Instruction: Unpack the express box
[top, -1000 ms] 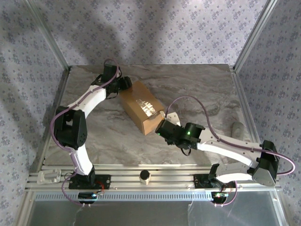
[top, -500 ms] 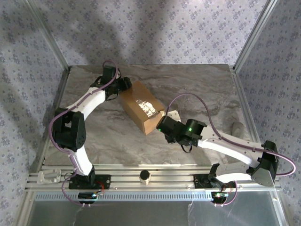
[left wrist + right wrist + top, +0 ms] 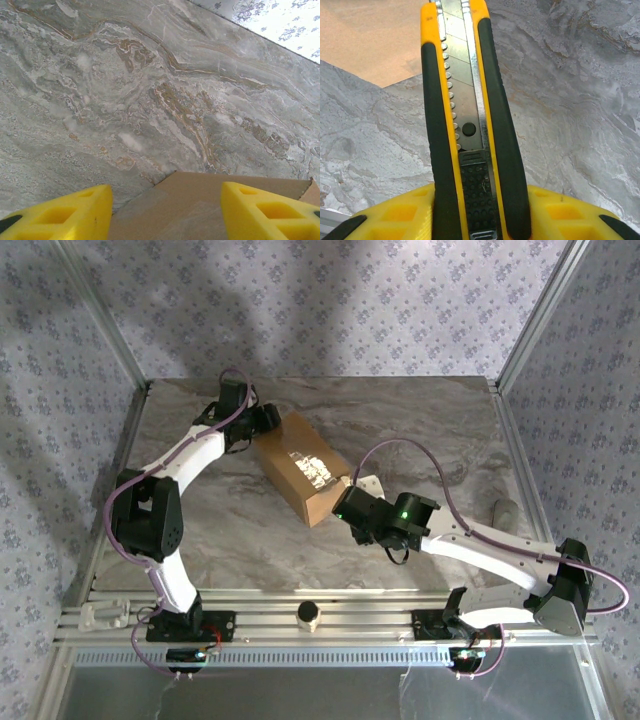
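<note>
The express box (image 3: pixel 300 468), brown cardboard with a shiny taped seam on top, lies slantwise on the marble table. My left gripper (image 3: pixel 262 421) is at its far-left end. In the left wrist view the left gripper (image 3: pixel 166 200) is open, its yellow fingers (image 3: pixel 65 212) spread over the express box (image 3: pixel 200 200) near a corner. My right gripper (image 3: pixel 347 508) is at the box's near-right end. The right gripper (image 3: pixel 475 200) is shut on a yellow-and-black utility knife (image 3: pixel 465 100), which points past a corner of the express box (image 3: pixel 365 35).
Metal frame posts and patterned cloth walls enclose the table (image 3: pixel 430 430). A grey object (image 3: pixel 505 512) lies at the right edge. A small round knob (image 3: pixel 308 614) and a white part (image 3: pixel 102 615) sit on the front rail. Bare marble lies behind and right of the box.
My right arm has barely moved, keeping the knife at the box's near-right end. The left arm and the box have stayed put.
</note>
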`<state>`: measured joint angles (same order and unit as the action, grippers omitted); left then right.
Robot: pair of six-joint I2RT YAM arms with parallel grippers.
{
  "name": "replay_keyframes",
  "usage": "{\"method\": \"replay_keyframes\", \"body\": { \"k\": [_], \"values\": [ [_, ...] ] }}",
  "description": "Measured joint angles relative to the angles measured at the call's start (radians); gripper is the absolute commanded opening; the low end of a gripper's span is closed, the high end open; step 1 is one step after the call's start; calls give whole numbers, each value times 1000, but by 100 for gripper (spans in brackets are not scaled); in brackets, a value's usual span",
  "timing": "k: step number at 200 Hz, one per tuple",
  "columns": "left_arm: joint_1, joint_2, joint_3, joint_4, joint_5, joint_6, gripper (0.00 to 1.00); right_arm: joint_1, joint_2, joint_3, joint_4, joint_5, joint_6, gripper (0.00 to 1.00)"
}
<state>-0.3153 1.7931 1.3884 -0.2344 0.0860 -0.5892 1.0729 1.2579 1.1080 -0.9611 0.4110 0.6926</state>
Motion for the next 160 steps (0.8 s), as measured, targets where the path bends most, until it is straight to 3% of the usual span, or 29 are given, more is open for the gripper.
{"method": "replay_keyframes", "body": {
  "k": [160],
  "values": [
    [13,0,0,-8,19,1,59,36,24,8,-21,49,19,0]
  ]
}}
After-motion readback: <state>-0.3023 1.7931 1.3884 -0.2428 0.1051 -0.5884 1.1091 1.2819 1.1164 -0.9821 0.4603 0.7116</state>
